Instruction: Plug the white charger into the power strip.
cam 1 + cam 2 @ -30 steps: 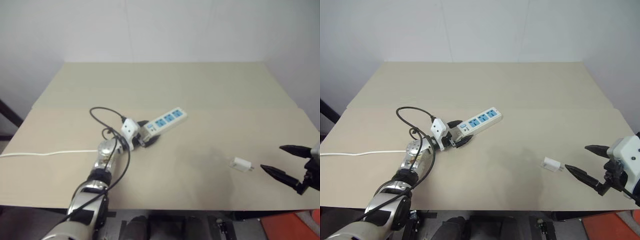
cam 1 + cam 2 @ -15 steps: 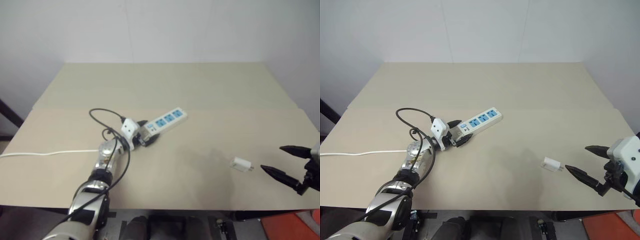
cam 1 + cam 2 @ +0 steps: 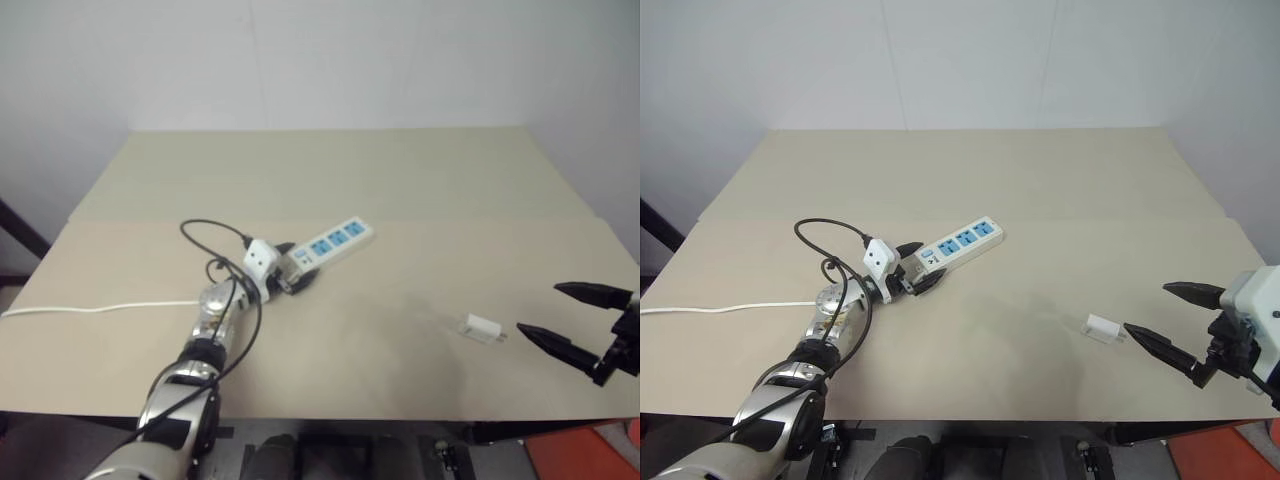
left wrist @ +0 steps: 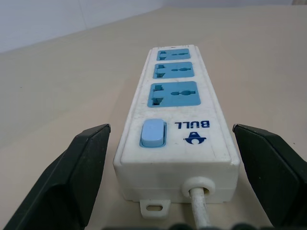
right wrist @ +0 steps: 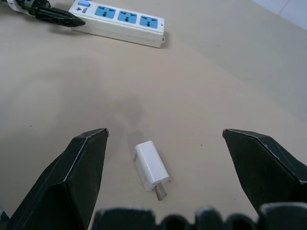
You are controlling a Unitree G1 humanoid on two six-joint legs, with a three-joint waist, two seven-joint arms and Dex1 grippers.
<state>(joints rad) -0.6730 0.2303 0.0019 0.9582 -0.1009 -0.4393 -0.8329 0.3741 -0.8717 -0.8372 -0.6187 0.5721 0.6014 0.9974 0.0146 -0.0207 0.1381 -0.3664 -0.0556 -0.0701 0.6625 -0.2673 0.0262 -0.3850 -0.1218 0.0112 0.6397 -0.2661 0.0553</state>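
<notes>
The power strip (image 3: 336,239), a white bar with three blue sockets, lies slanted in the middle of the table. Its switch end (image 4: 153,132) sits between the fingers of my left gripper (image 3: 291,276), which is open and stands clear of both sides of the strip. The white charger (image 3: 1101,327) lies flat on the table to the right, prongs (image 5: 160,190) pointing toward my right gripper (image 3: 1147,308). That gripper hovers just right of the charger, open and holding nothing. In the right wrist view the charger (image 5: 150,165) lies on the table between and below the two spread fingers.
The strip's thin white cord (image 3: 100,307) runs left across the table to its edge. A black cable (image 3: 205,235) loops over my left wrist. The tan table (image 3: 400,180) ends near its front edge just below the charger, and a white wall stands behind.
</notes>
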